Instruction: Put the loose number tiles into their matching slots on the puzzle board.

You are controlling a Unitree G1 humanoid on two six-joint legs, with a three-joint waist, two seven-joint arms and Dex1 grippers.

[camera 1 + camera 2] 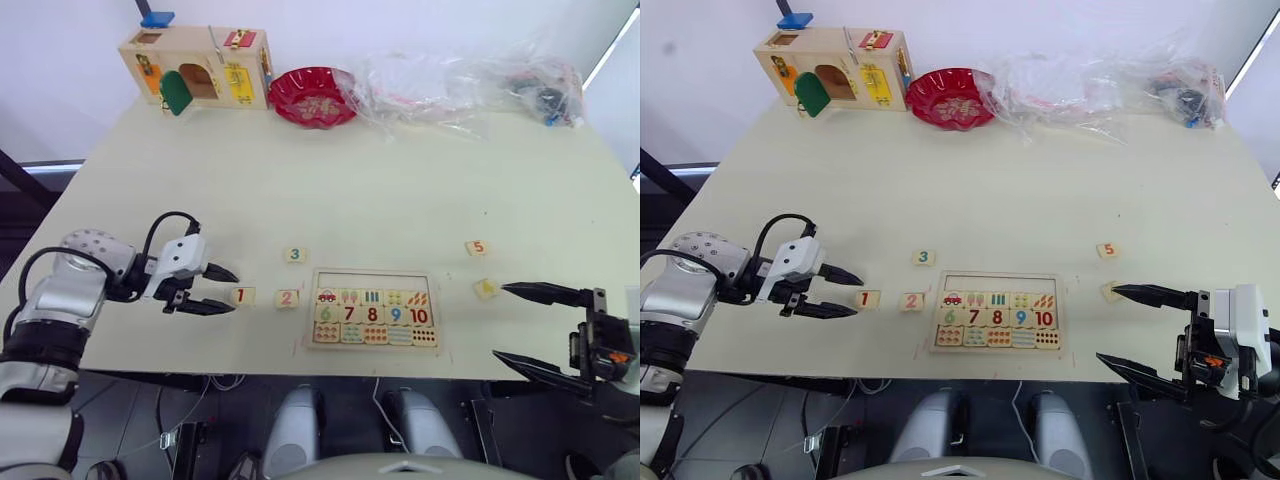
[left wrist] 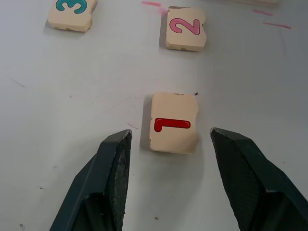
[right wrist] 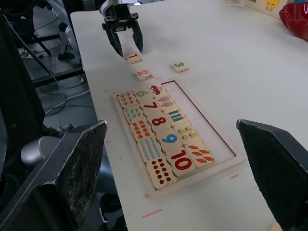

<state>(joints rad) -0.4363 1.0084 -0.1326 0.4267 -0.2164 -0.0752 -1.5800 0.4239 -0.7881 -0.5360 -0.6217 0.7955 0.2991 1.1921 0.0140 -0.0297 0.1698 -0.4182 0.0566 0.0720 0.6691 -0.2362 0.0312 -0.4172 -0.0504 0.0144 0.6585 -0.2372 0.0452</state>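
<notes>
The puzzle board (image 1: 372, 272) lies near the table's front edge, with its lower rows full and its top strip of matching slots (image 1: 372, 282) bare. Loose tiles lie around it: the 1 (image 1: 242, 296) and the 2 (image 1: 287, 297) to its left, the 3 (image 1: 294, 255) behind those, and the 5 (image 1: 477, 247) and a yellow-marked tile (image 1: 486, 288) to its right. My left gripper (image 1: 235, 292) is open just left of the 1 tile (image 2: 173, 122), its fingers either side of the tile's near end. My right gripper (image 1: 499, 321) is wide open right of the board, its upper finger beside the yellow-marked tile.
A wooden box with coloured doors (image 1: 195, 68), a red bowl (image 1: 313, 96) and crumpled clear plastic bags (image 1: 460, 85) line the table's far edge. The board sits close to the front edge (image 1: 380, 375).
</notes>
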